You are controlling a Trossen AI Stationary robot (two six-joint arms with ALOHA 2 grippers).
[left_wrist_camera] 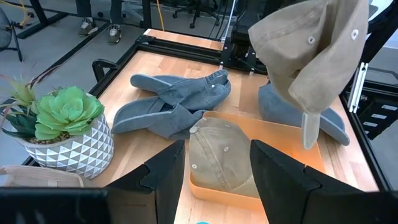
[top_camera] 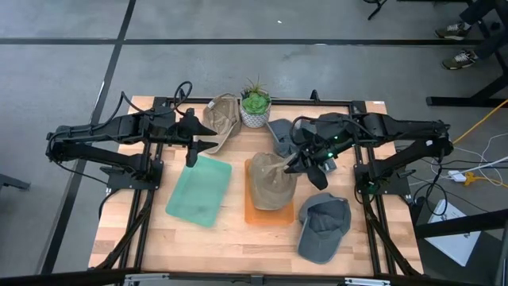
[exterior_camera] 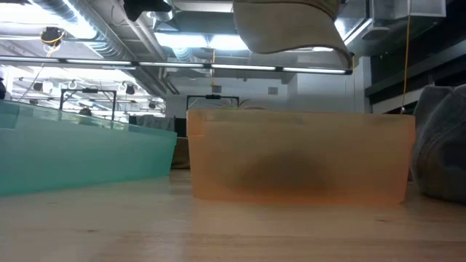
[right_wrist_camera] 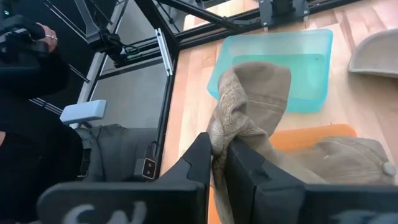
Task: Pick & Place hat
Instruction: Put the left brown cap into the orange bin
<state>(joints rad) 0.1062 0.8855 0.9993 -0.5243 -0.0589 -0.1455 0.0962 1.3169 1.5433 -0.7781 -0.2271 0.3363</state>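
My right gripper [top_camera: 298,163] is shut on a tan hat [left_wrist_camera: 314,56] that hangs above the orange bin [top_camera: 270,213]. In the low view this hat [exterior_camera: 291,25] floats clear over the bin [exterior_camera: 298,164]. A second tan hat [left_wrist_camera: 221,158] lies inside the orange bin. My left gripper [top_camera: 194,147] is open and hovers over the far edge of the green bin [top_camera: 198,191], touching nothing. A third tan hat [top_camera: 224,119] rests on the table beside the plant. My right gripper pinches a bunched fold of the tan hat's cloth [right_wrist_camera: 219,140] between its two fingers, coming from the table's right and slanting down. The hat is lifted clear and hangs below the fingers over the orange bin, its brim [left_wrist_camera: 310,127] dangling down.
A potted succulent [top_camera: 255,107] stands at the far edge. A blue-grey hat [top_camera: 282,137] lies behind the orange bin and a grey hat [top_camera: 324,226] lies at the near right. Bare wood shows along the near edge. A person in dark clothes [right_wrist_camera: 28,62] stands beyond the table.
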